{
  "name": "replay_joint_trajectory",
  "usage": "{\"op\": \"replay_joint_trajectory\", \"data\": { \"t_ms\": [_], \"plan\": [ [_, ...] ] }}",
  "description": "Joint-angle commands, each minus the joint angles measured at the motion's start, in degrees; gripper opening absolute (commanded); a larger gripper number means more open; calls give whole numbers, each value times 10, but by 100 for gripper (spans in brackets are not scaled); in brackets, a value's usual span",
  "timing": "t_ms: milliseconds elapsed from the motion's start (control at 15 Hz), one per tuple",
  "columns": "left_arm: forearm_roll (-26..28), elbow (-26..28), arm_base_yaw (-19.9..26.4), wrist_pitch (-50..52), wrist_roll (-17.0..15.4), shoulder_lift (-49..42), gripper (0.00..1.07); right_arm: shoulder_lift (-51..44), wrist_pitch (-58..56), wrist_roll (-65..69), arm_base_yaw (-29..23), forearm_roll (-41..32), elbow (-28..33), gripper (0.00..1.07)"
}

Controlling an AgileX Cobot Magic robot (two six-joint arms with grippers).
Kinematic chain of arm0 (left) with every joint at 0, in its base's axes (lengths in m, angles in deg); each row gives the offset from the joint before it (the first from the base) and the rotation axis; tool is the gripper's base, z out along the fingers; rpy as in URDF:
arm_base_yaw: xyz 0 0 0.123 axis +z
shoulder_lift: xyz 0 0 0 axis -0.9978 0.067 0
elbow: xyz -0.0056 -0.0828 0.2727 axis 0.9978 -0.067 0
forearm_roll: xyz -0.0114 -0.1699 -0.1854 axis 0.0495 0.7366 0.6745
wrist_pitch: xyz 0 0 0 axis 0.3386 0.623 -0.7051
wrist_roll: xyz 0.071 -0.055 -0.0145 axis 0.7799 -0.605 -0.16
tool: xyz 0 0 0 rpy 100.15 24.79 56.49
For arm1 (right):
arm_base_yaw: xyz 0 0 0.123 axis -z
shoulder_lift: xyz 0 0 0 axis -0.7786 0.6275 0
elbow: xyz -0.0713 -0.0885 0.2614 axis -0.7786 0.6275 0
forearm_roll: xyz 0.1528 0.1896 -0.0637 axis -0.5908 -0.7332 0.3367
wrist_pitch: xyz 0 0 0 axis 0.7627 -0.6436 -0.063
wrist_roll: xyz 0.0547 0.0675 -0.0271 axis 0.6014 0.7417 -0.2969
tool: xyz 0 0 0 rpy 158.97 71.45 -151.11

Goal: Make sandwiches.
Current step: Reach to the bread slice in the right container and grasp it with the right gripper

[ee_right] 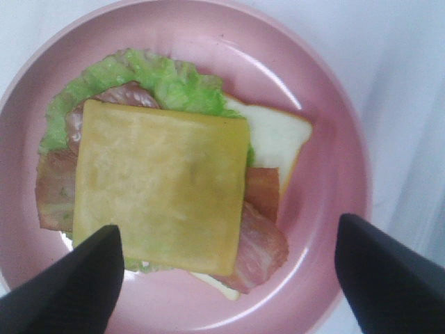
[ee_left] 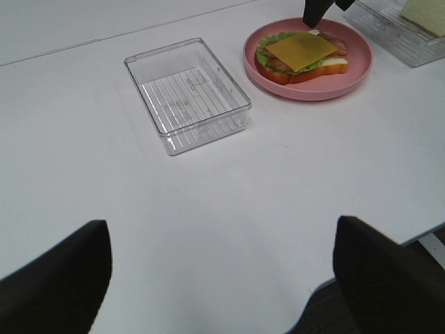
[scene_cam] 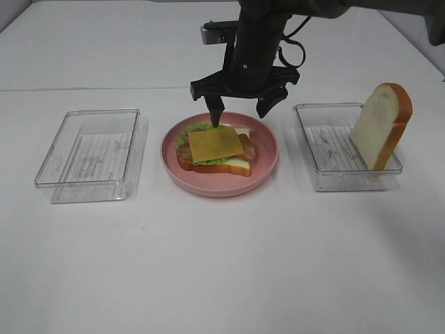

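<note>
I work over a plain white table (scene_cam: 208, 264) that fills nearly the whole overhead view. A thin seam (scene_cam: 83, 89) crosses it side to side at the far end. The lighting is soft and even, casting faint shadows. Beyond the table's near edge lies a strip of dark grey floor (ee_left: 334, 316).

The right arm reached in from the far side and hung nearly vertical, its wrist pointing straight down. The right gripper (scene_cam: 238, 109) stood with its two dark fingers (scene_cam: 216, 111) spread wide apart and nothing between them; in the right wrist view both fingertips (ee_right: 76, 285) showed at the frame's lower corners, well separated. The left gripper (ee_left: 222, 278) was likewise spread wide and empty, held above the surface, tilted forward.
</note>
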Motion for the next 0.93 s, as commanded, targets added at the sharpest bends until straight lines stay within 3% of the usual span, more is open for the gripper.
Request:
{"op": "replay_joint_trajectory", "data": {
  "t_ms": [67,267,600,933],
  "plan": [
    [3,-3,1,6,2,-11,82,-29,-16,6,15,21,-3,79],
    [3,-3,1,6,2,-11,82,-67,-42,6,58,30,-3,78],
    [3,-3,1,6,2,-11,82,-98,-108,4,182,30,-3,78],
    [3,-3,1,6,2,-11,82,-98,-164,-21,253,30,-3,78]
  ]
}}
